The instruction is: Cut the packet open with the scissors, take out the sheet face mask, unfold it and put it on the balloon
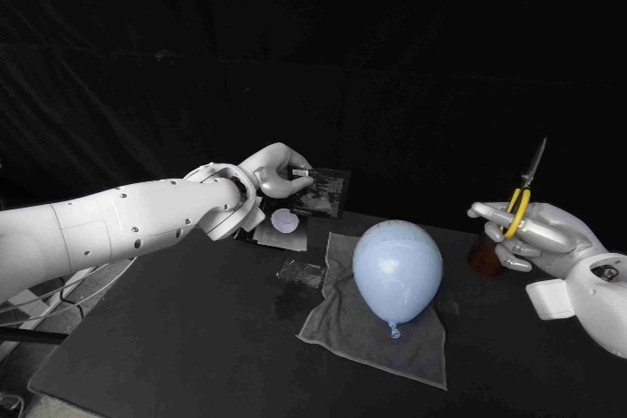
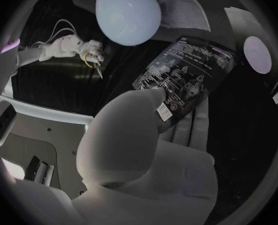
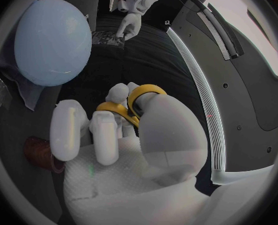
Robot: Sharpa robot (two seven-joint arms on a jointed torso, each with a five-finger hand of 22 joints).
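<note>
The left hand (image 2: 139, 150) pinches the dark printed packet (image 2: 189, 67) by one end; beyond it sits the pale blue balloon (image 2: 127, 14), and farther off the right hand (image 2: 73, 47) holds the scissors (image 2: 93, 62).

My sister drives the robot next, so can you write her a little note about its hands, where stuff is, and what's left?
Left hand: holds the packet up over the far side of the table.
Right hand: grips the scissors by their yellow handles, blades pointing up, well apart from the packet.
Balloon: lies on a grey cloth mid-table, nothing on it.
Done: packet and scissors picked up.
Left: no cut shows on the packet, so cut it, pull out the mask, unfold it, lay it on the balloon.
</note>
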